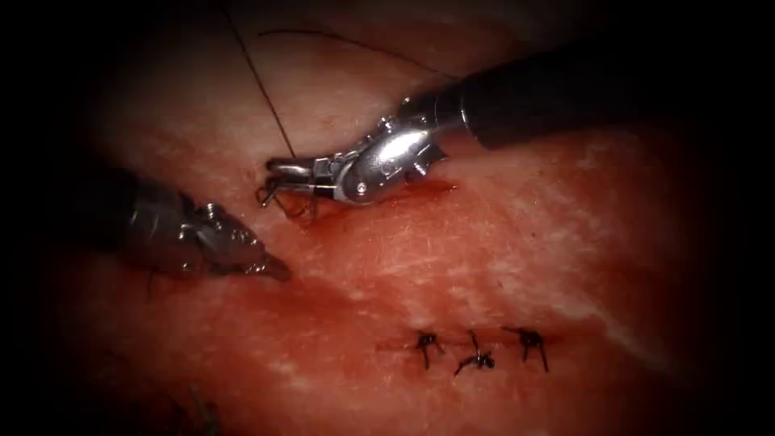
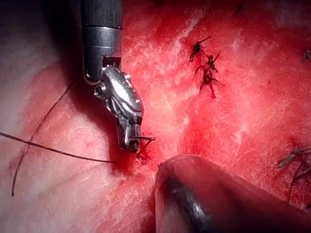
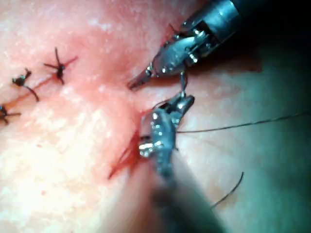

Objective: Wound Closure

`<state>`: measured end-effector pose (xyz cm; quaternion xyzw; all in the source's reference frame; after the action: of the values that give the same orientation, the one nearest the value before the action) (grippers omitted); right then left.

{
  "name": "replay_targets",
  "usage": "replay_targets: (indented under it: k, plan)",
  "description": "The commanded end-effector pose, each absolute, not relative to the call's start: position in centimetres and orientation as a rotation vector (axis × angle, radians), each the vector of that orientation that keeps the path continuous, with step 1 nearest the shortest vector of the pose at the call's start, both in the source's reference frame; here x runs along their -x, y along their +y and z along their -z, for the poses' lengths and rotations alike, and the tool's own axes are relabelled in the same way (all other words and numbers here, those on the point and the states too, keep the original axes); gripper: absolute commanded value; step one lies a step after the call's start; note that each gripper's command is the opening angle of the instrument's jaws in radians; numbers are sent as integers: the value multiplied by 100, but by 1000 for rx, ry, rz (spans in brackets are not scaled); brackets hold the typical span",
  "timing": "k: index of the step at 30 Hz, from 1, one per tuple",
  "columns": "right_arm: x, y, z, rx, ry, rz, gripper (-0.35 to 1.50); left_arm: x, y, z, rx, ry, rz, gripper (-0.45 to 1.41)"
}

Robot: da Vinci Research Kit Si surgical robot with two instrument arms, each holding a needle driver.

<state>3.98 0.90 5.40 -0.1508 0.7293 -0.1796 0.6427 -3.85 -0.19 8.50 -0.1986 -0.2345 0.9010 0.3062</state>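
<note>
Nearest the endoscope, on the tissue [image 1: 525, 242], three knotted stitches [image 1: 478, 355] sit in a short row, in front of the cut [image 1: 428, 190] and off toward its right end.

Farther in, the left tool [image 1: 274, 270] comes in low from the left of the cut, its shaft nearly level and its wrist in line with it. Its jaws are pressed together and grip nothing. The tip points at the cut's left end, near it but apart, close over the surface. A smear of red fluid [image 1: 339, 295] runs on the tissue from the cut toward the stitches.

Over the cut lies the right tool [image 1: 284, 176]. Its shaft slopes down from beyond the cut's right end and its wrist bends so that the jaws run almost level along the cut to its left end. They are closed on what looks like the needle [image 2: 148, 139], held near one end, a thin sliver jutting from the tip just above the tissue. Whether its far end sits in the tissue cannot be told.

Beyond the cut, the thread [image 1: 258, 81] rises from beside the right tool's jaws and runs away across the far tissue.
</note>
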Motion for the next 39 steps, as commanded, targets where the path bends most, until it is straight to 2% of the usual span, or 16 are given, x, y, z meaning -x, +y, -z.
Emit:
replay_targets:
  k: [1,10,13,14,15,16,17,19,21,26,30,31,35,37,38,39]
  plan:
    - [-406,92,-547,351,1662,411,-35,389,-27,-855,524,-625,-2385,-45]
    - [-408,85,-558,359,1665,421,-35,387,-28,-854,525,-623,-2388,-45]
    - [-404,92,-555,146,1653,180,-35,387,-29,-854,525,-623,-2388,-45]
    - [-404,95,-554,102,1643,116,-20,387,-29,-854,525,-623,-2388,-45]
    - [-402,97,-553,81,1627,58,14,387,-29,-854,525,-623,-2388,-45]
    - [-401,100,-551,57,1597,-38,61,387,-29,-854,525,-623,-2388,-45]
    - [-400,103,-548,52,1574,-104,91,387,-29,-854,525,-623,-2388,-45]
    - [-396,109,-542,65,1528,-213,123,387,-29,-854,525,-623,-2388,-45]
    - [-393,113,-536,78,1486,-269,135,388,-29,-854,525,-623,-2388,-45]
    - [-388,114,-522,94,1330,-330,138,388,-29,-854,525,-623,-2388,-45]
    - [-394,104,-517,22,1293,-273,131,389,-29,-854,525,-623,-2388,-45]
    - [-395,102,-516,8,1301,-260,126,389,-29,-854,525,-623,-2388,-45]
    - [-406,93,-511,-35,1323,-173,76,389,-30,-853,525,-623,-2388,-45]
    - [-411,89,-512,-42,1315,-137,66,389,-30,-853,525,-623,-2389,-45]
    - [-412,87,-512,-47,1319,-112,52,389,-30,-853,525,-623,-2389,-45]
    - [-413,86,-513,-48,1324,-98,47,389,-30,-853,525,-623,-2389,-45]
